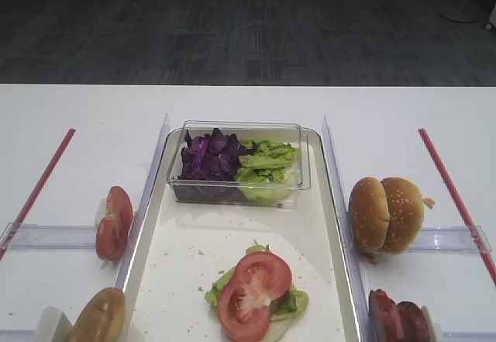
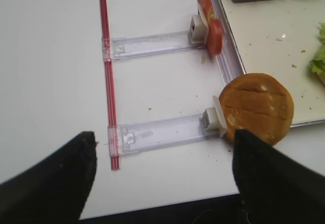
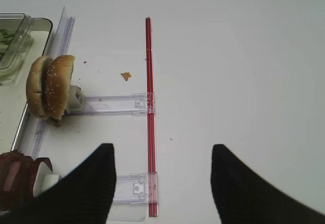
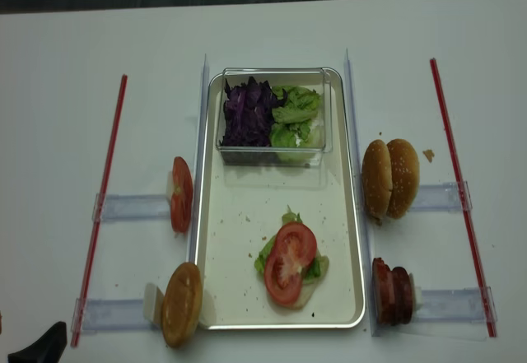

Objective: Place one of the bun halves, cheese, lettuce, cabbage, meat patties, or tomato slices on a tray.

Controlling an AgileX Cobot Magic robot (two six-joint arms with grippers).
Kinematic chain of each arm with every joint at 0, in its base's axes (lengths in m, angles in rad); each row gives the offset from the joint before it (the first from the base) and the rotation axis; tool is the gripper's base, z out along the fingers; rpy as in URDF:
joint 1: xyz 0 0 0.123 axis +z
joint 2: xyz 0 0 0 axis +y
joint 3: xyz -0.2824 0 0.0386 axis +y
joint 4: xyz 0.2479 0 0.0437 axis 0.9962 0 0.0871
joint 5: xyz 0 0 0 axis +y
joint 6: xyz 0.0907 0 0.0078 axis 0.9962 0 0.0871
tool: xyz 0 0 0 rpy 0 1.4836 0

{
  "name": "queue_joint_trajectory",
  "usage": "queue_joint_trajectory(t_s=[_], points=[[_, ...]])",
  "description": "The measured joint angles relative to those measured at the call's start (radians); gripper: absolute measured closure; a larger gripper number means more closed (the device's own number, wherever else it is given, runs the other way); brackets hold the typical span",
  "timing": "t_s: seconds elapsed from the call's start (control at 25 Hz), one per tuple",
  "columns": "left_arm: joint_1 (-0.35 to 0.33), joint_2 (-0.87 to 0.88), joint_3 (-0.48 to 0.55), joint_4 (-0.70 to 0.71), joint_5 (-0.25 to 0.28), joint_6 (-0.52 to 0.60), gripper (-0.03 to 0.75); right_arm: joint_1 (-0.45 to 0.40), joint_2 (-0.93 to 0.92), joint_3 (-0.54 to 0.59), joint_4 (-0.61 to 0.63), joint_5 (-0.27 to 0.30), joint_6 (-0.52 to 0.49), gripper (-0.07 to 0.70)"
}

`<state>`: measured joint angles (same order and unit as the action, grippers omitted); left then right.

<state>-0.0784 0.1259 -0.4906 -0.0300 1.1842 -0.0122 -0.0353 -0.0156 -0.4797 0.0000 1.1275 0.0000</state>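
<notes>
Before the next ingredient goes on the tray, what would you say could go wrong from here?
1. The tomato slices already overhang the stack on the tray; a patty set on top may slide them off.
2. The patties stand on edge against a holder, so a grab might tip them over.
3. The bun halves lean together; taking one could topple the other.

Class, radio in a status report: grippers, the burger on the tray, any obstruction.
Left gripper open, empty; right gripper empty. Tomato slices over lettuce on tray. Nothing blocking the stack.
</notes>
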Motion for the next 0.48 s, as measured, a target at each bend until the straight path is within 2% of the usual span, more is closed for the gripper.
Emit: queue_joint_trajectory(t_s=[0.48], points=[[0.000,0.000,0.000,0.000,0.000,0.002,0.204,0.000,0.000,0.000,0.000,0.000,0.000,0.186]])
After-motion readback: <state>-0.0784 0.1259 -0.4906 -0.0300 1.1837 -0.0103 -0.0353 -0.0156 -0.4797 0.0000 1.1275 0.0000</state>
